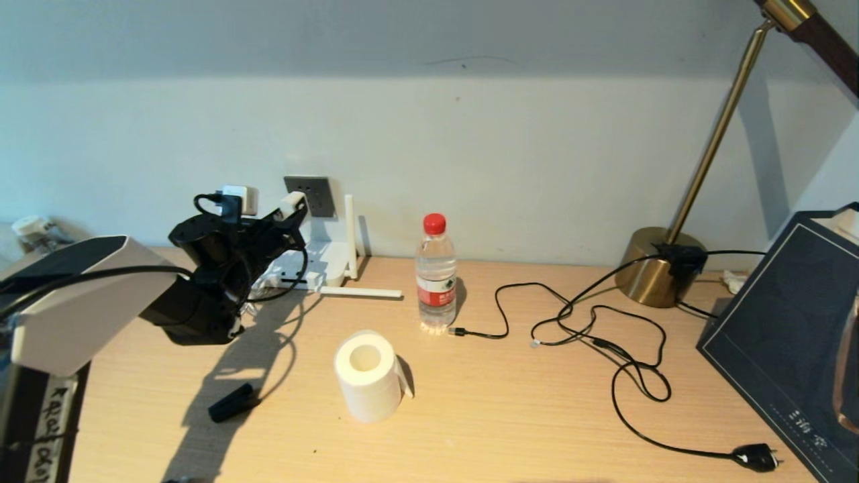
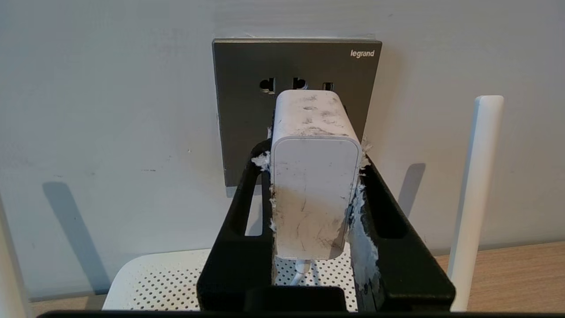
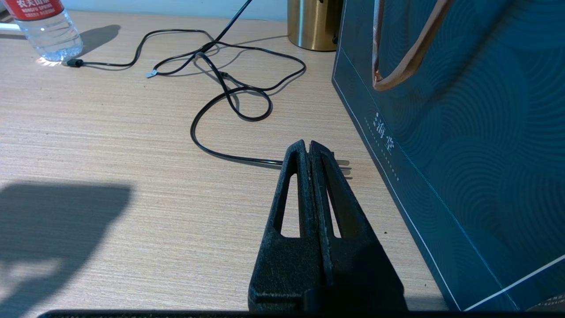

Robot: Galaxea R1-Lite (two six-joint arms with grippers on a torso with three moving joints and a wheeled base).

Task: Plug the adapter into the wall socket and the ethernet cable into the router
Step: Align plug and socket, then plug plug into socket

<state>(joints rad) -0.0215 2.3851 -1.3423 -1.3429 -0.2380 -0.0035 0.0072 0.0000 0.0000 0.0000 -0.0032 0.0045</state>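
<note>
The adapter [image 2: 314,176] is sitting pinched between the two black fingers of the left claw [image 2: 315,152], its far end right at the wall socket [image 2: 240,110]. From the left wrist view it is covering the lower part of the dark grey plate, just under the top row of plug holes; whether its pins are in the holes cannot be told. Its thin white cord [image 2: 301,269] is hanging down toward the router [image 2: 154,282], which is lying flat on the tabletop [image 1: 537,402] below the socket with one antenna [image 2: 474,198] standing upright beside the claw. In the head view the left arm is reaching up to the wall at the back left. The right claw [image 3: 309,148] is resting with its fingers pressed together, holding nothing, low over the tabletop beside a dark blue bag [image 3: 463,154]. The ethernet cable [image 1: 604,335] is lying in loose loops on the tabletop between a water bottle [image 1: 436,275] and the brass lamp base [image 1: 654,268].
</note>
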